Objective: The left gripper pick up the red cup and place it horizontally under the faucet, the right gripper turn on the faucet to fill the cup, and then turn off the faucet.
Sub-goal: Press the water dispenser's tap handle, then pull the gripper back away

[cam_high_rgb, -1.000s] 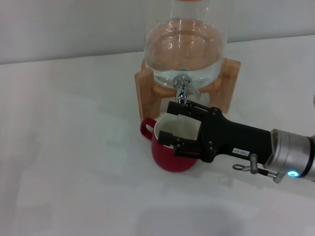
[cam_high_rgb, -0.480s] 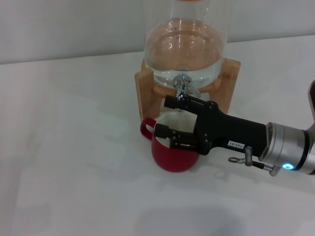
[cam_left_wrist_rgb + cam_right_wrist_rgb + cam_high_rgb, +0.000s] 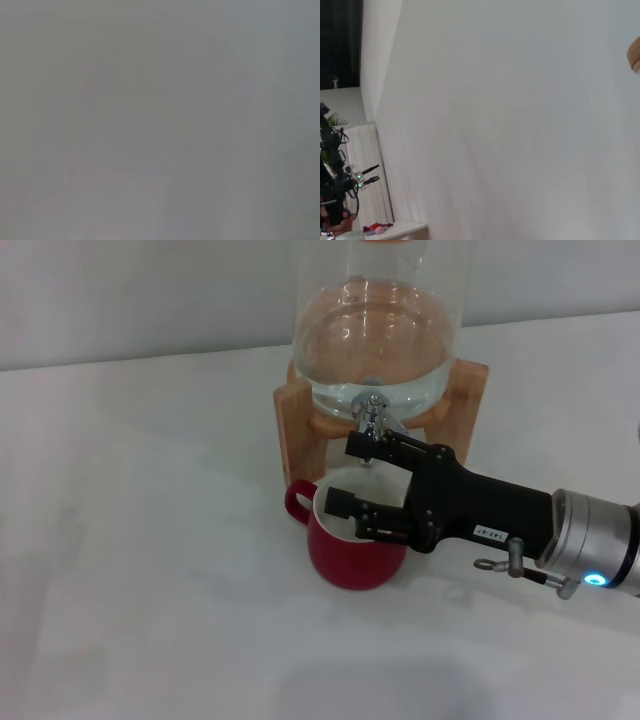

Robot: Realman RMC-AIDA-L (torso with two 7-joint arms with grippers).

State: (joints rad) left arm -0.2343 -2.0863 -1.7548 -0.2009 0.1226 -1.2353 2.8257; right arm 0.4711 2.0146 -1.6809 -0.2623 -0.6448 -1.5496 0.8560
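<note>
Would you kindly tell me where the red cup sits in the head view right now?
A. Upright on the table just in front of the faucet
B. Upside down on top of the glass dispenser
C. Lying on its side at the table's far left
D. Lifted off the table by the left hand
A: the red cup stands upright on the table, its white interior showing, directly before the faucet, with the right hand reaching over its rim.
</note>
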